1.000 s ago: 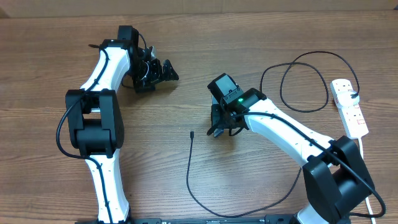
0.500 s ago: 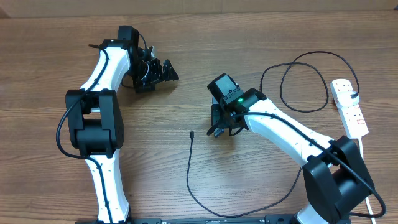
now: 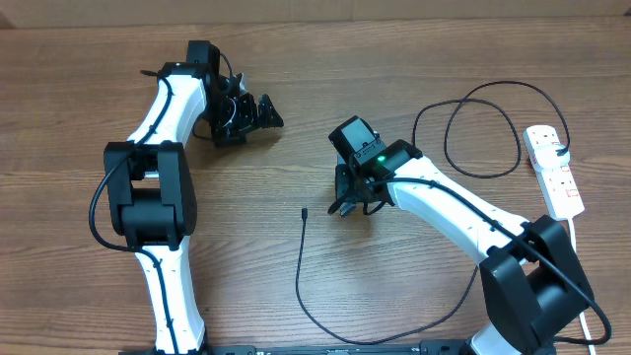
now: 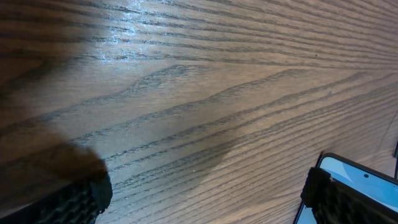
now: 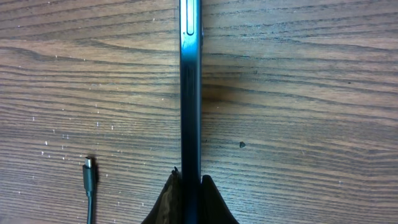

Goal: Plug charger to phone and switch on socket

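My right gripper (image 5: 189,186) is shut on the phone (image 5: 189,93), which stands on its long edge on the table and shows as a thin dark blue bar. In the overhead view the right gripper (image 3: 352,197) covers it. The charger plug tip (image 5: 89,168) lies loose on the wood to the phone's left, a short gap away. Its black cable (image 3: 300,281) runs toward the front edge and loops round to the socket (image 3: 554,173) at the far right. My left gripper (image 3: 258,111) is open and empty at the back left. A corner of the phone's light blue screen (image 4: 367,183) shows behind its right finger.
The socket's white cord (image 3: 582,325) trails off by the right arm's base. Black cable loops (image 3: 483,128) lie between the right arm and the power strip. Bare wood lies between the left gripper's fingers (image 4: 81,199).
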`<control>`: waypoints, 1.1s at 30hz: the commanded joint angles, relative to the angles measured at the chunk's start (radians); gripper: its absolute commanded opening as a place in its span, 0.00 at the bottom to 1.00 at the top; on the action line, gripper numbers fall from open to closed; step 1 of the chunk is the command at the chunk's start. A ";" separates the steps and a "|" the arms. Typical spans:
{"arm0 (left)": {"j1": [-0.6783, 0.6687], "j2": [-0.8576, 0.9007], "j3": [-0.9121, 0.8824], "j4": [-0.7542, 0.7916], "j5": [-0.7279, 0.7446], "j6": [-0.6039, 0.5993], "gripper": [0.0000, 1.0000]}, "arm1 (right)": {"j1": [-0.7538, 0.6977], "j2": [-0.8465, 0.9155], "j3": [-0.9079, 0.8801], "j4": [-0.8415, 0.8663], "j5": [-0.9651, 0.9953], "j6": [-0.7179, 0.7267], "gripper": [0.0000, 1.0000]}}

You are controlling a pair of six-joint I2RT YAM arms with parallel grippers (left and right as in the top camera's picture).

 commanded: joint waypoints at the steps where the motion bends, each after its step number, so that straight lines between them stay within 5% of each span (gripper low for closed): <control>1: -0.006 0.021 -0.005 0.004 -0.035 0.026 1.00 | 0.004 0.007 0.004 -0.002 0.029 0.004 0.04; 15: -0.006 0.021 -0.005 0.004 -0.035 0.026 1.00 | 0.005 0.007 0.004 0.013 0.005 0.004 0.17; 33: -0.006 0.021 -0.005 0.004 -0.035 0.026 1.00 | 0.030 0.008 0.004 0.047 -0.005 0.004 0.17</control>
